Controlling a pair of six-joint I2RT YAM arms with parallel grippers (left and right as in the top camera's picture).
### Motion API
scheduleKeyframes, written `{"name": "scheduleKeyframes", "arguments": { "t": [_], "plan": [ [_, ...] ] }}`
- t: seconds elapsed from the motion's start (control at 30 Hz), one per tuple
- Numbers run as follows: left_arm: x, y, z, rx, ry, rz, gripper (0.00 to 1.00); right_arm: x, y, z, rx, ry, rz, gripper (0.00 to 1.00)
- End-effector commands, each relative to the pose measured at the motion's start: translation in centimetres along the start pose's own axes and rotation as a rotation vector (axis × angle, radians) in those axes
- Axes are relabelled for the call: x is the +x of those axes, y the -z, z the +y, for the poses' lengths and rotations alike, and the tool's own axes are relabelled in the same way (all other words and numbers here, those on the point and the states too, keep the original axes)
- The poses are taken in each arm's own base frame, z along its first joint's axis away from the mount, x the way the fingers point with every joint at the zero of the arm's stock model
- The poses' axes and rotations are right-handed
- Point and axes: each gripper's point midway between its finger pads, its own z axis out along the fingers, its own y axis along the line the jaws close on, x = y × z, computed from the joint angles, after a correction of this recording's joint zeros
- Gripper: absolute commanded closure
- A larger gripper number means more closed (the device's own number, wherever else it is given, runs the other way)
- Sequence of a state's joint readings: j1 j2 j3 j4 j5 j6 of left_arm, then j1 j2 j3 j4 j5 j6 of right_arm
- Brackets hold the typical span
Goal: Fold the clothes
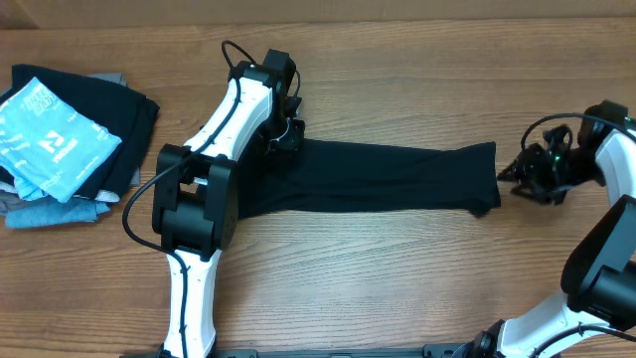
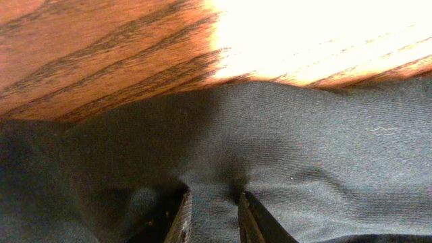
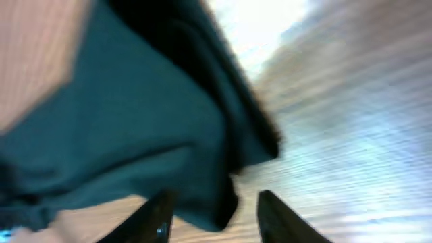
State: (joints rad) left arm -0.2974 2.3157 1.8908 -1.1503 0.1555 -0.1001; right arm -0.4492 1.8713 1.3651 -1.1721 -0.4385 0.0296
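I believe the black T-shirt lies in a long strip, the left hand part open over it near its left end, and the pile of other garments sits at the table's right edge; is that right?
Not quite: the overhead view shows the pile of other garments at the table's left edge. The black T-shirt does lie in a long strip, the left hand part open over it near its left end.
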Motion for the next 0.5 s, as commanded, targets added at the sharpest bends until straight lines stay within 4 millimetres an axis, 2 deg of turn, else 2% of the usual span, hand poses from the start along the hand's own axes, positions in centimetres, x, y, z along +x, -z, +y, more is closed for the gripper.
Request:
{"name": "scheduleKeyframes", "arguments": {
  "t": [0.0, 0.1, 0.2, 0.27, 0.3, 0.47],
  "plan": [
    [0.1, -0.7, 0.0, 0.014, -0.012, 0.015, 0.73, -1.4, 2.8, 7.3, -0.300, 0.213, -0.069, 0.65],
    [0.1, -0.7, 0.0, 0.018, -0.012, 0.016, 0.73, -0.9, 2.2, 8.8, -0.320, 0.297, -0.058, 0.74],
    [0.1, -0.8, -0.1, 0.020, -0.013, 0.015, 0.73, 0.2, 0.1, 9.1, -0.256, 0.363, -0.024, 0.80],
    [0.1, -0.8, -0.1, 0.020, -0.013, 0.015, 0.73, 1.2, -2.4, 8.8, -0.180, 0.410, 0.003, 0.93],
    [0.1, -0.8, -0.1, 0.020, -0.013, 0.015, 0.73, 1.6, -3.3, 8.6, -0.154, 0.425, 0.013, 0.96],
    [0.2, -0.8, -0.1, 0.019, -0.013, 0.020, 0.73, 3.6, -7.3, 6.1, -0.062, 0.432, 0.053, 0.96]
  ]
}}
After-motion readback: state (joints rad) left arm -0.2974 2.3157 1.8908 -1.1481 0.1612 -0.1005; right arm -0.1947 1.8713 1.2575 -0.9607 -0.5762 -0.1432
